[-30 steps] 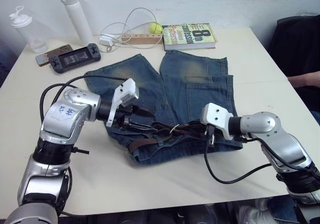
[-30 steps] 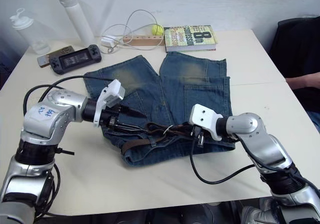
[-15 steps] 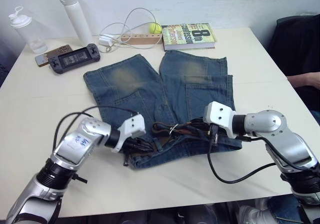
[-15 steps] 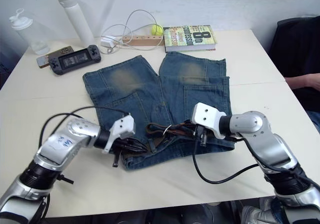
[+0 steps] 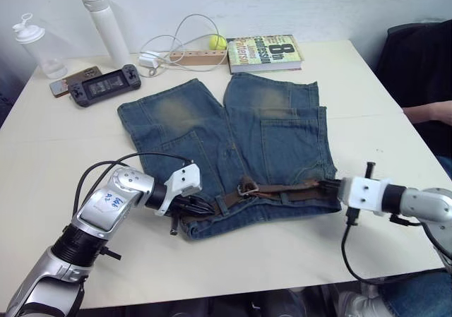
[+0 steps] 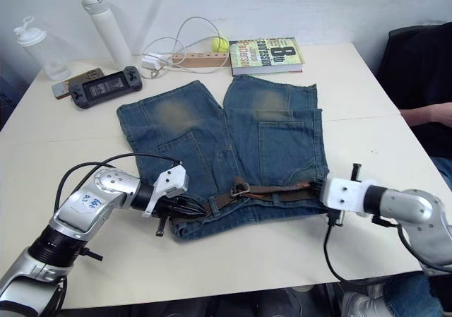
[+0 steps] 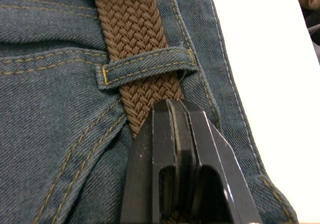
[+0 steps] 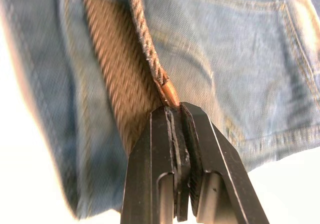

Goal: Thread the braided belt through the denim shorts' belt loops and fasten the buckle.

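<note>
1. Spread flat on the pale worktop (image 5: 367, 84), legs pointing away from the robot and waistband nearest: blue denim shorts (image 5: 233, 147), faded yellowish-tan on both legs.
2. Stretched along that waistband, pulled fairly straight from end to end: the dark-brown braided belt (image 5: 282, 189).
3. Judged partly done: threaded under at least one belt loop (image 7: 145, 67) in the left wrist view, woven strap showing on both sides of the denim strip. Cannot tell how many other loops are already filled.
4. Lying near the middle of the waistband, the belt's tip already passed through it: the silver buckle (image 5: 245, 188).
5. Still to do, by the look of it: check the remaining loops, finish pulling the belt tight, let go of it.
6. Left gripper (image 7: 176, 114) pressed together on the belt just beside the threaded loop, at the waistband's left end.
7. Right gripper (image 8: 176, 115) pinching the tan tip of the belt, held just inside the right edge of the shorts.
8. Well apart at the far edge of the worktop: book (image 5: 265, 51), game console (image 5: 106, 85), white bottle (image 5: 104, 25), white cable (image 5: 173, 40).
</note>
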You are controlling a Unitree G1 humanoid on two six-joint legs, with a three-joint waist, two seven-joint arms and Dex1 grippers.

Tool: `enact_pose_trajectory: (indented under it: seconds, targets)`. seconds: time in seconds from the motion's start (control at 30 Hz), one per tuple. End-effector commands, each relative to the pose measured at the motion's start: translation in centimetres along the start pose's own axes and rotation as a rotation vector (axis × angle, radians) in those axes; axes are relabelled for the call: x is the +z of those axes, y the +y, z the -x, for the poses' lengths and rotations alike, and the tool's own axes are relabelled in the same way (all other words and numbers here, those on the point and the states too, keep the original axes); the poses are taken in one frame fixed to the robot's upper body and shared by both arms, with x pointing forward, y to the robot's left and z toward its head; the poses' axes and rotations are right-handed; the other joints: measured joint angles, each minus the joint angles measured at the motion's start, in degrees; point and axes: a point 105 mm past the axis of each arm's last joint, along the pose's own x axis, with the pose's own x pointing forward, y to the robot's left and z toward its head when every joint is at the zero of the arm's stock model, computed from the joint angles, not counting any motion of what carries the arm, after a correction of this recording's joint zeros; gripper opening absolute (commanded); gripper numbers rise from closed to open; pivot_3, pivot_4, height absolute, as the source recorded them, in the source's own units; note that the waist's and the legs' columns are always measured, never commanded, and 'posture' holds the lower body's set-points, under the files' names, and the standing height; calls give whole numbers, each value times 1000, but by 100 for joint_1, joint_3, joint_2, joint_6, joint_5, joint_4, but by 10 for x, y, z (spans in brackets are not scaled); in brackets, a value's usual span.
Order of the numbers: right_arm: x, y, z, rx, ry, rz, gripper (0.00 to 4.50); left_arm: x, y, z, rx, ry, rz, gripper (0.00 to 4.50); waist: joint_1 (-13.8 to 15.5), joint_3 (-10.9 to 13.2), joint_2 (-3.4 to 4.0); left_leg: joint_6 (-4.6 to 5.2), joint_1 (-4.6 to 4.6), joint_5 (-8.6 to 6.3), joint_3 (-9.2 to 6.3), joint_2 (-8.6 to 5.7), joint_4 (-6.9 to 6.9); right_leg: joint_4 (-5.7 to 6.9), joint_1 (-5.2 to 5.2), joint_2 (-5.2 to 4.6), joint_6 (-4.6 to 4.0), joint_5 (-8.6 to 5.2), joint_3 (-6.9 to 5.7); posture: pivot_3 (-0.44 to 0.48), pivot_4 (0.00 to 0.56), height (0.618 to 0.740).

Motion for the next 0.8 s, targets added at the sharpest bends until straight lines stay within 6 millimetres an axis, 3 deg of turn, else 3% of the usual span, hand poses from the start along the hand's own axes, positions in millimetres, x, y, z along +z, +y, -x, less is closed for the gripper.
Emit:
enact_pose_trajectory:
  seconds: [0.03,0.27,0.37,0.43,0.53,0.67,0.77,0.8]
  targets:
    - [-11,-7,12,-44,41,65,0,-29,-7,5,-2,105,52,24,-13,-1,-1,0,5,0,2,2,-3,0,2,2,0,0,2,0,150,734]
    - [-22,-9,16,-75,58,130,0,-39,-9,17,32,130,66,24,-55,-6,3,1,68,-1,24,15,-44,-13,50,13,-2,-2,22,0,150,734]
    - [-19,-13,18,-86,35,93,0,-34,-8,20,60,82,70,24,-59,-6,3,1,69,-1,25,19,-44,-15,53,15,-2,-2,22,0,150,734]
    - [-14,-20,20,-123,6,75,0,-19,-3,25,97,-7,80,24,-58,-6,3,1,69,-1,25,20,-43,-16,54,16,-2,-2,21,0,150,734]
    - [-11,-39,33,-197,-4,96,1058,15,2,50,125,-228,143,957,-45,-2,4,3,64,-2,24,21,-41,-16,51,14,-2,-2,19,0,150,734]
    - [-15,-47,43,-214,4,79,2995,30,1,76,143,-331,175,2794,-41,-1,3,4,62,-3,23,21,-39,-19,50,13,-2,-2,16,0,150,734]
    - [-18,-59,53,-252,-33,-88,4315,40,1,104,206,-410,180,4040,-46,0,1,3,59,-3,22,23,-39,-22,50,13,-2,-2,14,0,150,734]
    - [-21,-65,58,-273,-50,-190,4500,38,-1,111,223,-424,191,4467,-46,0,1,3,59,-3,21,24,-39,-22,50,13,-2,-2,14,0,150,734]
